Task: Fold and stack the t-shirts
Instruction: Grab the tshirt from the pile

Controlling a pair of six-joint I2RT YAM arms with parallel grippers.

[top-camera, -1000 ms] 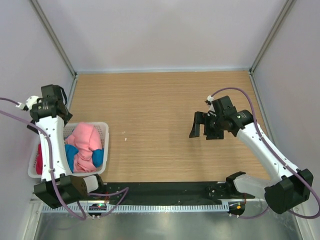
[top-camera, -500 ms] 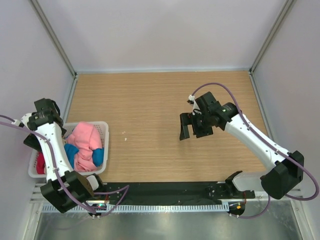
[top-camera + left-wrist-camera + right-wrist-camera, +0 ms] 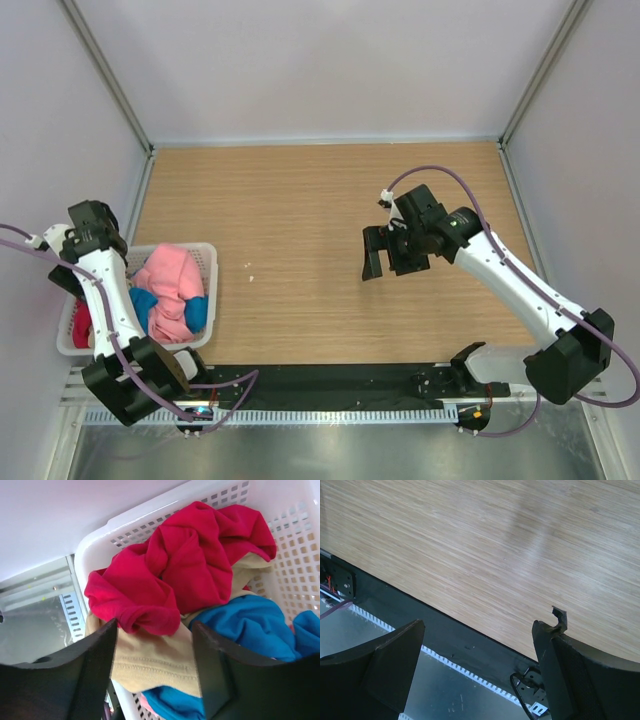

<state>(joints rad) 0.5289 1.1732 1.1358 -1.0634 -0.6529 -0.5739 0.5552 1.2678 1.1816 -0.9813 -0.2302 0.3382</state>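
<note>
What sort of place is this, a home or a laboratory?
Probably a laboratory robot cell: plain panels enclose a wooden table, two robot arms are bolted at its near edge, and a white basket holds crumpled t-shirts.

Wood-grain table top (image 3: 300,220), light tan, fills mid of the top view. Pale grey-lilac walls on 3 sides: back wall (image 3: 320,60), left wall (image 3: 50,120), right wall (image 3: 590,110). Grey metal posts (image 3: 105,70) run diag. at both back corners. Near edge: black strip (image 3: 330,380), then white toothed rail (image 3: 320,413), then brushed metal sheet (image 3: 330,450). Light soft & even, w/ faint sheen on the wood in the right wrist view.
</note>
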